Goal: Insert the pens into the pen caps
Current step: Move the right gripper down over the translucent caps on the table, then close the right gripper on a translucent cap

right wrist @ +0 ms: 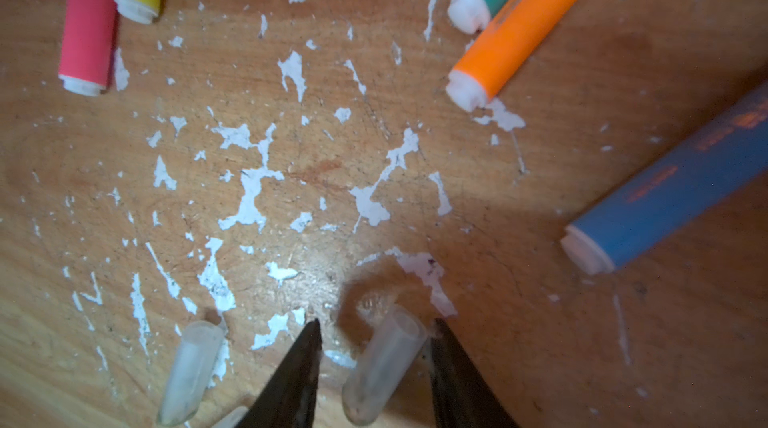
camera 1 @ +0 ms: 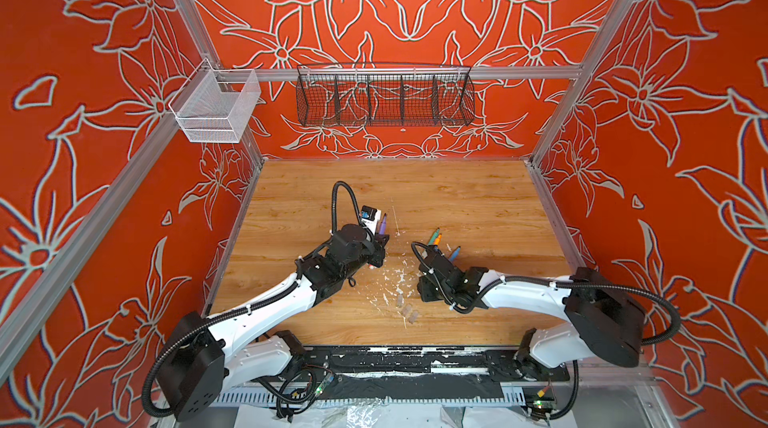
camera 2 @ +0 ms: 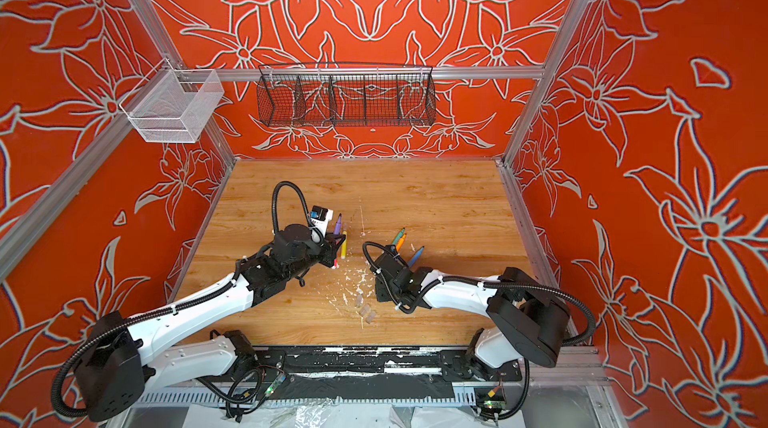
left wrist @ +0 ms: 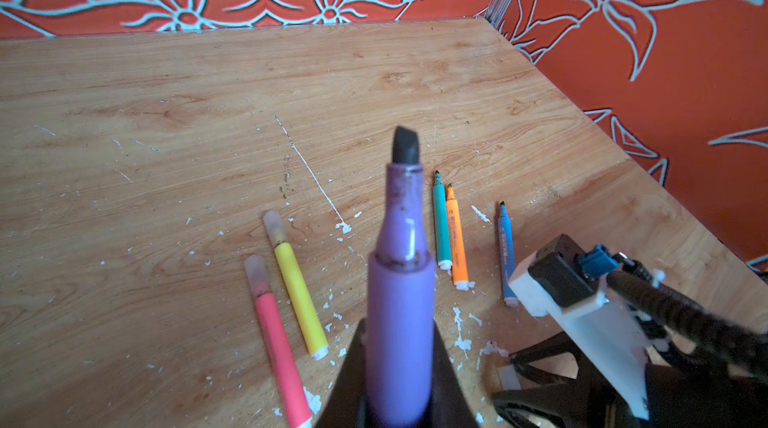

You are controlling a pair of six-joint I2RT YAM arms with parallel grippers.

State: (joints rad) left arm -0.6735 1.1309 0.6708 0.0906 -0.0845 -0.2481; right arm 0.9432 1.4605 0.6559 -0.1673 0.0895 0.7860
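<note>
Wooden tabletop (right wrist: 665,343) | right gripper (right wrist: 377,324): jaws parted astride clear cap (right wrist: 384,363), cap axis parallel to jaws | left gripper (left wrist: 399,322): clamps purple pen (left wrist: 401,239), tip outward

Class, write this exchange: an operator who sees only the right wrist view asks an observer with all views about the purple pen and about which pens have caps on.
Operator: I can't find the purple pen. Where is it?
Observer: The left gripper holds the purple pen, with its dark tip bare.
Operator: I see only the pens' white ends. Which are capped?
Observer: Only the pink pen and the yellow pen each wear a clear cap.
</note>
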